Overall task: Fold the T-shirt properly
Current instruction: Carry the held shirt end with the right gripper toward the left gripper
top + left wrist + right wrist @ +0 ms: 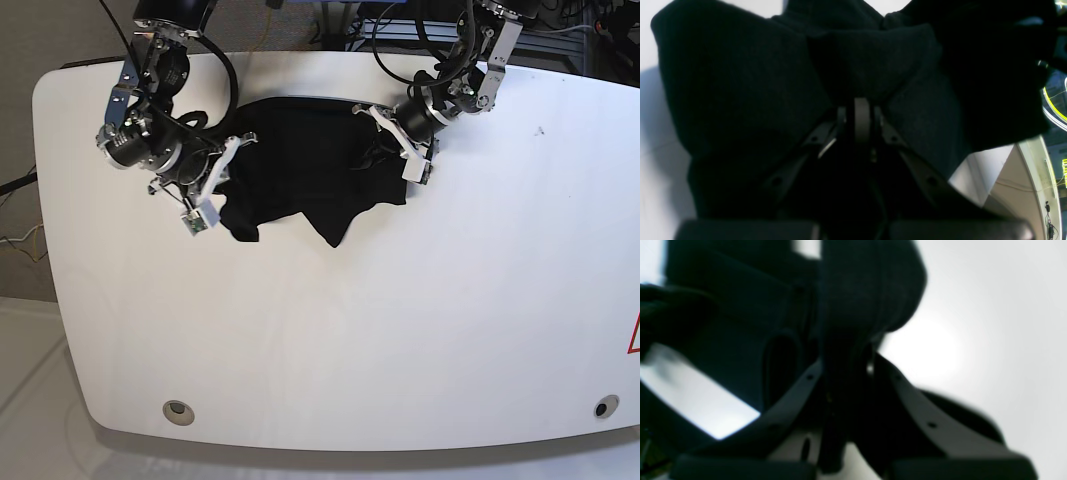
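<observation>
Base view: both arms pinching the T-shirt (pixel 290 170) near the surface's (pixel 400 340) far edge.
I've got the left gripper (pixel 398 160) clamped on the bunched black cloth at its right side and the right gripper (pixel 222 180) clamped on its left side; both wrist views show fabric pinched between closed jaws, the rest lying crumpled between the arms.

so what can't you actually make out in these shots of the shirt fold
- Base view: T-shirt white print and orange tag too small to find.
- Base view: left gripper and right gripper fingertips dark against the black cloth.
- Right wrist view: blurred, folds unreadable.
- Left wrist view: shirt fills frame, its outline cut off.
</observation>
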{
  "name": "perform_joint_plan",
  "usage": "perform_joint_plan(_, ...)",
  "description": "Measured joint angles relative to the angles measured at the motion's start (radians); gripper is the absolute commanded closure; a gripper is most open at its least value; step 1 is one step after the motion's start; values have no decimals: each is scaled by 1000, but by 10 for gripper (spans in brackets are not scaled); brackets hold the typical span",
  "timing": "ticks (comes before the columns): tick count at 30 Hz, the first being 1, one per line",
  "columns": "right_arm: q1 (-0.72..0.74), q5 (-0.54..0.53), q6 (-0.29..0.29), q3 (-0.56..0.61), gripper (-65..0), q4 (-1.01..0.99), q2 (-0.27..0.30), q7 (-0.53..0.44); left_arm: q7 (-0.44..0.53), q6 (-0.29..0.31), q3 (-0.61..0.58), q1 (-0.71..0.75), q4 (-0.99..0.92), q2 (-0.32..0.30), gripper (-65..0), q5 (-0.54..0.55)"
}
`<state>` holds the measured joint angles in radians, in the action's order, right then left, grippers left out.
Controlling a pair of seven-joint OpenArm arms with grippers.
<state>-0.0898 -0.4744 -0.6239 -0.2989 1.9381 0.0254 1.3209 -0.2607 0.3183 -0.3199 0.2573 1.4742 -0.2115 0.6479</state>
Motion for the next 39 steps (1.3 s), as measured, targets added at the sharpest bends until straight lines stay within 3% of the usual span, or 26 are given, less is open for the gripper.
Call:
perform_joint_plan(13,0,4,86,200,0,38,-27,1,0,0,0,0,0,0,-19,0)
perform_joint_plan(21,0,8,98,220,0,39,-68,0,1,0,0,0,-1,0,-19,0)
perform_joint_plan(29,14,4,98,333,0,40,-87,0,0,0,0,0,-1,-1,-19,0)
perform_joint_plan(39,13,2,97,381,0,41,-129,12,0,0,0,0,-1,0,-19,0)
